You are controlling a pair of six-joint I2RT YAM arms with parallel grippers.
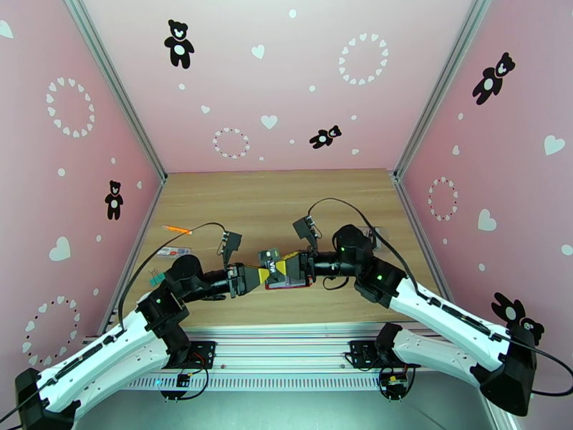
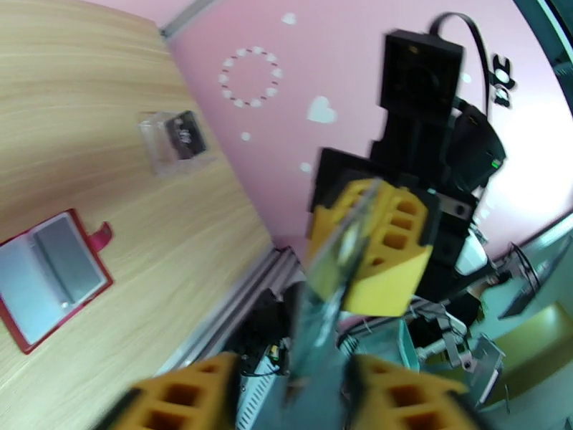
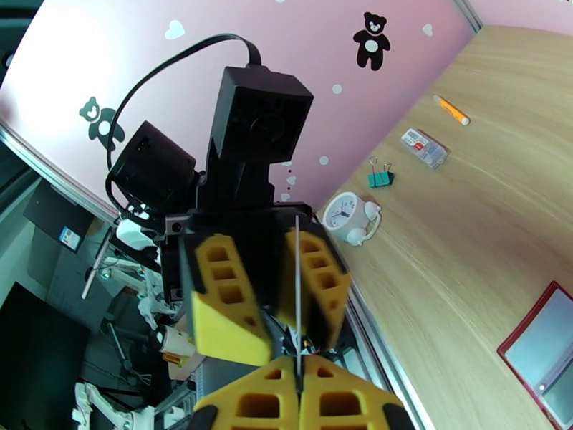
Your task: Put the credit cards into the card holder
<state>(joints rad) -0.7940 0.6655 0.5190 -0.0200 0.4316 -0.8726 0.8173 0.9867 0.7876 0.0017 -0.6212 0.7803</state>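
**Mid-air handover above the near half of the light wooden table (image 1: 215, 202).** The yellow-padded right gripper (image 1: 289, 266) is pinching one thin, dark, rectangular credit card (image 1: 271, 265) by its edge, with its pads pressed together on it. The left gripper (image 1: 262, 275) is standing spread on either side of the same card and gripping nothing.

Directly beneath them, the dark-red leather-like booklet card holder (image 2: 50, 277) is lying open and flat on the wood, with its grey transparent sleeves facing up. Farther out, a clear plastic case (image 2: 175, 141) is holding a second dark card (image 2: 185, 134).

**Risk.** The card is hanging from a narrow edge grip alone, so it is liable to pivot or slip on the way down. If it arrives tilted, it would probably snag the sleeve mouth or push the unpinned holder along the table.

**Count.** Two grippers, one card holder and one case. Two cards are showing, one in the air and one in the case. Whether the sleeves are already holding others cannot be told.
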